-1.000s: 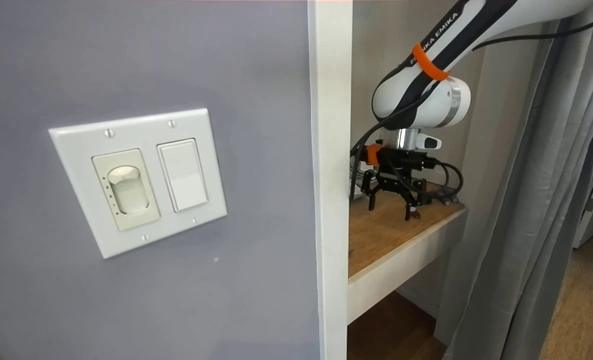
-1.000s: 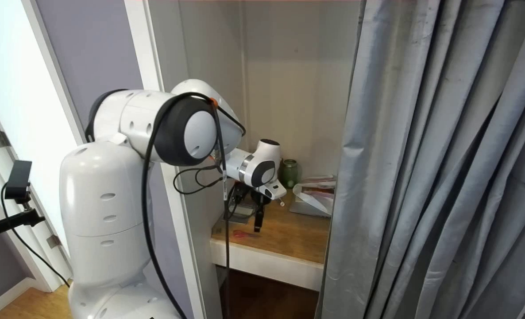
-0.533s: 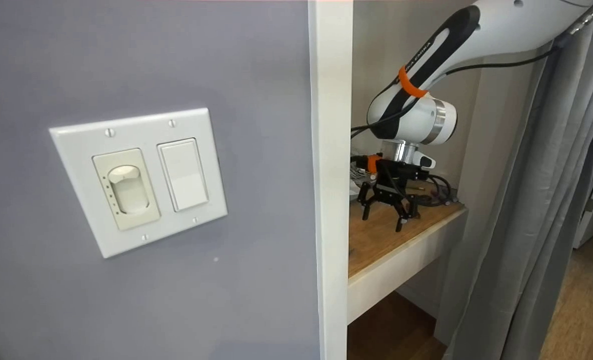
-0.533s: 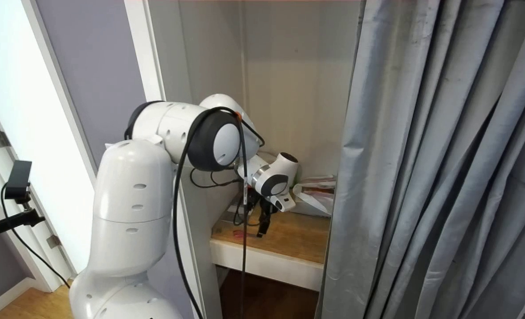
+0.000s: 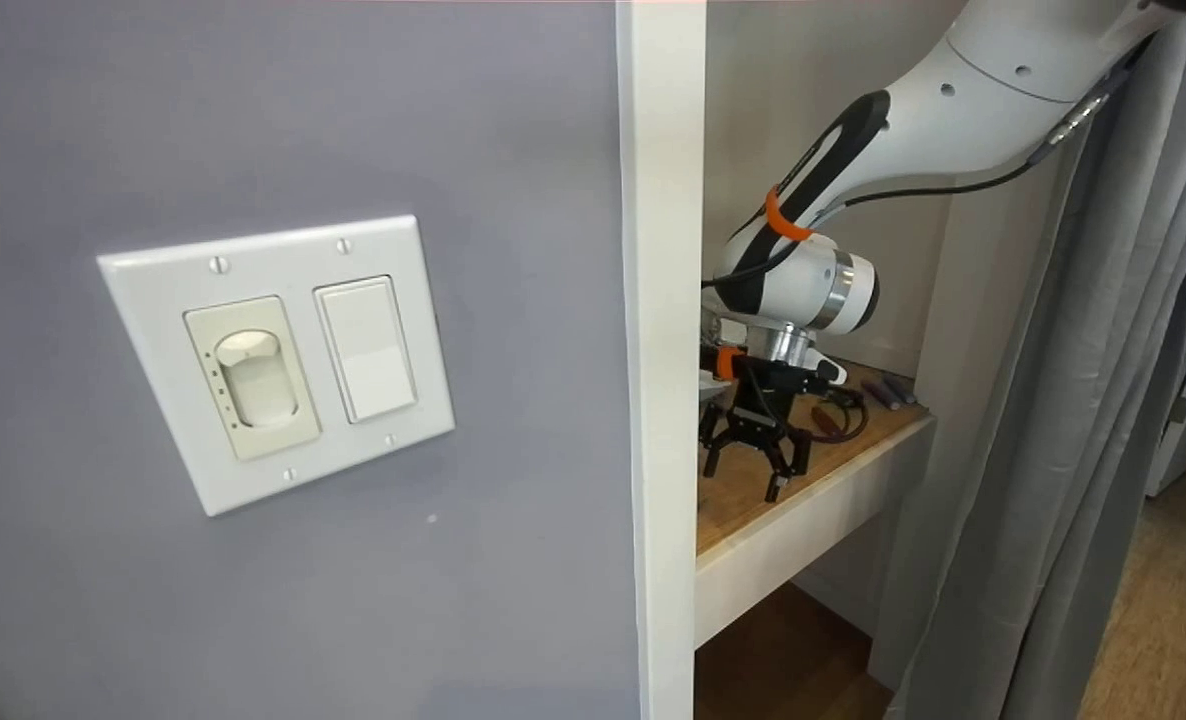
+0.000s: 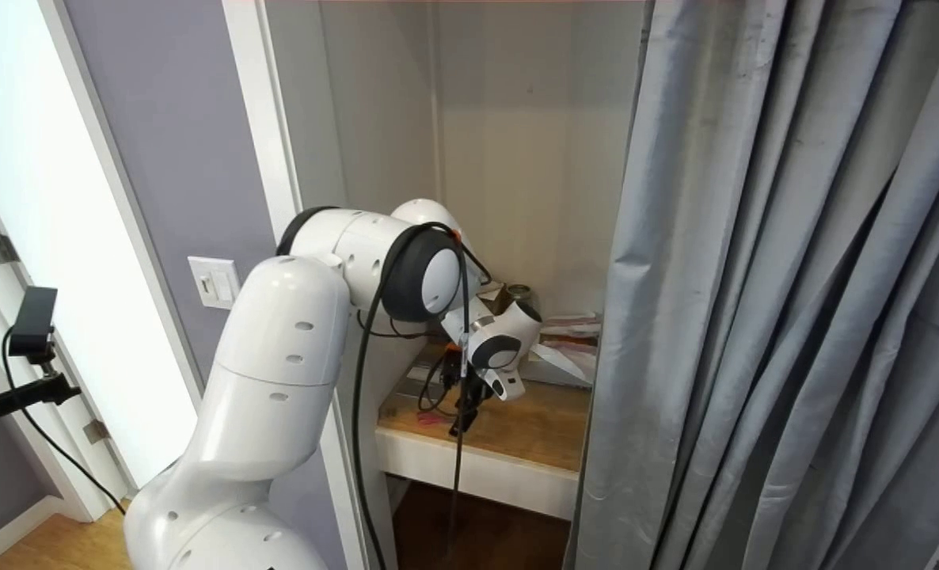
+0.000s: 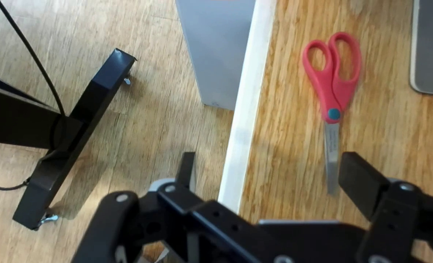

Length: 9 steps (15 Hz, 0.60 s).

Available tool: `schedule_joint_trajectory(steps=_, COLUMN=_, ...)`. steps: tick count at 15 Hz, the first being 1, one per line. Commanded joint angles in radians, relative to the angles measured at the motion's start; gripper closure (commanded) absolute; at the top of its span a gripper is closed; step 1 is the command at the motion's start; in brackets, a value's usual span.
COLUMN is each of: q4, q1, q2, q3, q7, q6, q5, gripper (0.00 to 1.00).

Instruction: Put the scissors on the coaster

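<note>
1 jar (image 6: 519, 292), contents hidden, stands well apart from the scissors (image 7: 331, 102).

Scissors (image 7: 334, 104) lie on the counter (image 7: 391, 138) between two and three o'clock, blades towards six. The tool (image 7: 265, 162) spans four to seven, jaws wide apart. A black stand (image 7: 76, 133) occupies nine.

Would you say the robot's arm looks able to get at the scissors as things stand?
Likely yes: the gripper is open, and nothing lies over the scissors in the wrist view.
</note>
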<state>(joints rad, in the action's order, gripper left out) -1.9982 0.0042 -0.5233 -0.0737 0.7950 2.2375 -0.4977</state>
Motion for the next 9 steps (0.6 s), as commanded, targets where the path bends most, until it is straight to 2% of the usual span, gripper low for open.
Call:
schedule_joint_trajectory(steps=1, q4=0.068, q1=0.01, q2=-0.073, q3=-0.005, q7=-0.007, q6=-0.021, q5=-0.064, gripper=0.0)
schedule_joint_trajectory(steps=9, q4=0.134, q1=0.024, q2=-0.145, q3=-0.013, q7=-0.013, q6=0.017, q5=-0.139, gripper=0.0)
